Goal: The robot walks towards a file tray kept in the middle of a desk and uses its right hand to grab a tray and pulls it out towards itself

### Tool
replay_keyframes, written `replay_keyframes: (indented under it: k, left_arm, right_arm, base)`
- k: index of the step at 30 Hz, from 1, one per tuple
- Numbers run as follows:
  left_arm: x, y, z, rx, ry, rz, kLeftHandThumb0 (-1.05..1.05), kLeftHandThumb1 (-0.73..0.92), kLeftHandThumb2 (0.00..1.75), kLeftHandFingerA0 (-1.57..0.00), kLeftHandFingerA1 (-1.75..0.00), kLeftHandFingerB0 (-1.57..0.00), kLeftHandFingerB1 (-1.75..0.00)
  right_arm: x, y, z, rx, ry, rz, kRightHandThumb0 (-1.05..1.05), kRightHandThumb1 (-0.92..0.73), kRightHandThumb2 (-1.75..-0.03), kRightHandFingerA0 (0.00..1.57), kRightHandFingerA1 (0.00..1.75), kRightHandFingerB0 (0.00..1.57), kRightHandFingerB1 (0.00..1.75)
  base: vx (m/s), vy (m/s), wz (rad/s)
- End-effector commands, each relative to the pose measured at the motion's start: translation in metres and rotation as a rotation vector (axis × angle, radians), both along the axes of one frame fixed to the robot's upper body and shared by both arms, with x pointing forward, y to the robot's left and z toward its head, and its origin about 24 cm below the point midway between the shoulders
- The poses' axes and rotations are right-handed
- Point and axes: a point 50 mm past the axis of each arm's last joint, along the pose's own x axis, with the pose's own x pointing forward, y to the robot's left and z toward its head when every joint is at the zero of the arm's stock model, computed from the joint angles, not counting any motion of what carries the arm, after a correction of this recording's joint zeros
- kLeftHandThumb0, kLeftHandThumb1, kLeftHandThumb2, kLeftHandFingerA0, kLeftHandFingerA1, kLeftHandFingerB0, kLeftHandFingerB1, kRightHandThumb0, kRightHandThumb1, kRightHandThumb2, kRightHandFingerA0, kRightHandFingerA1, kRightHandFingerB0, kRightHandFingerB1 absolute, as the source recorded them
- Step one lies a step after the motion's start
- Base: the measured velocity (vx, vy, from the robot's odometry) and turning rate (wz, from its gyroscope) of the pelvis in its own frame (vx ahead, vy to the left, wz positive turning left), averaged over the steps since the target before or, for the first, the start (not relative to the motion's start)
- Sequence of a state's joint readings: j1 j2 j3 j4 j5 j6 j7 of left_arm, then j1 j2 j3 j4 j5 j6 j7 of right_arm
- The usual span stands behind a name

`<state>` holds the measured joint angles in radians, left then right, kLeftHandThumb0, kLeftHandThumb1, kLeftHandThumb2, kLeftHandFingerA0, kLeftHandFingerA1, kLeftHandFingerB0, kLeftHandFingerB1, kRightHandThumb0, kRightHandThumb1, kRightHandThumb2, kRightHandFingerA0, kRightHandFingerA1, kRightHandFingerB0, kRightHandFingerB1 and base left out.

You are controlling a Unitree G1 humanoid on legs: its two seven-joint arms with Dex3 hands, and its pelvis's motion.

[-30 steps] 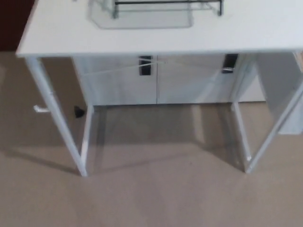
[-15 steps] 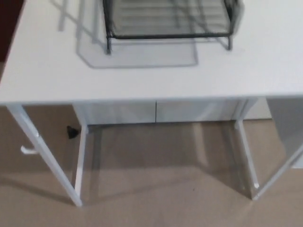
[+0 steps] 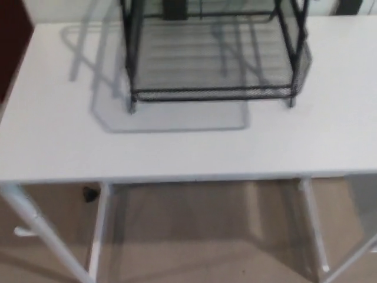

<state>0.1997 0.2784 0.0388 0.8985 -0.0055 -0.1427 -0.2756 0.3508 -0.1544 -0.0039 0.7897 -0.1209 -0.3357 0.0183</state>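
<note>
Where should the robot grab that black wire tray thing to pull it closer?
Probably the front rim of the bottom shelf of the black wire mesh file tray, coming from the near side of the white desk. That mesh edge runs straight across, faces the robot, and nothing stands in front of it, so fingers could hook over it and pull straight back. No hand shows yet.

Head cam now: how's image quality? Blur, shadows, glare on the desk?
Head view: soft overall, likely motion blur, so the file tray mesh smears and its top is cropped. The tray casts a grey shadow forward and left on the white desk. No hard glare; the desktop is evenly lit. Neither hand shows.
</note>
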Motion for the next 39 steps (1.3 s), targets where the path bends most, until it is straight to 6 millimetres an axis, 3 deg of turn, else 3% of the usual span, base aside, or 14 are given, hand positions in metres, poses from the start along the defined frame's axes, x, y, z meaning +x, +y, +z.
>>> replay_keyframes:
  k: [1, 18, 28, 29, 39]
  left_arm:
    - [-0.01, -0.004, -0.006, -0.033, 0.089, -0.032, -0.4, 0.46, 0.58, -0.49, -0.64, -0.44, -0.56]
    - [-0.002, 0.001, 0.0, -0.008, 0.067, -0.05, -0.48, 0.47, 0.6, -0.52, -0.68, -0.44, -0.59]
    - [-0.005, 0.0, -0.002, 0.004, 0.078, -0.049, -0.45, 0.43, 0.59, -0.53, -0.69, -0.44, -0.59]
    - [-0.005, -0.001, -0.002, 0.002, 0.082, -0.049, -0.44, 0.43, 0.59, -0.49, -0.69, -0.44, -0.6]
    - [-0.018, -0.002, -0.005, 0.025, 0.112, -0.076, -0.45, 0.45, 0.59, -0.54, -0.68, -0.45, -0.59]
  right_arm:
    - [-0.003, 0.001, 0.001, -0.023, -0.002, -0.006, -0.28, -0.56, -0.56, 0.68, 0.62, 0.49, 0.47]
    - [-0.003, 0.001, -0.004, -0.048, 0.008, 0.013, -0.32, -0.55, -0.55, 0.75, 0.64, 0.54, 0.48]
    - [-0.007, 0.003, -0.004, -0.071, 0.015, 0.046, -0.36, -0.55, -0.55, 0.76, 0.64, 0.57, 0.48]
    - [-0.009, 0.003, -0.004, -0.071, 0.01, 0.051, -0.37, -0.39, -0.82, 0.76, 0.76, 0.48, 0.6]
    - [-0.022, 0.005, -0.004, -0.077, 0.029, 0.081, -0.4, -0.4, -0.81, 0.78, 0.77, 0.52, 0.61]
  base:
    - [0.1, -0.13, -0.09]
    - [0.09, 0.107, -0.02]
    - [0.03, -0.108, 0.0]
    - [0.04, -0.344, 0.08]
    - [0.01, 0.028, -0.05]
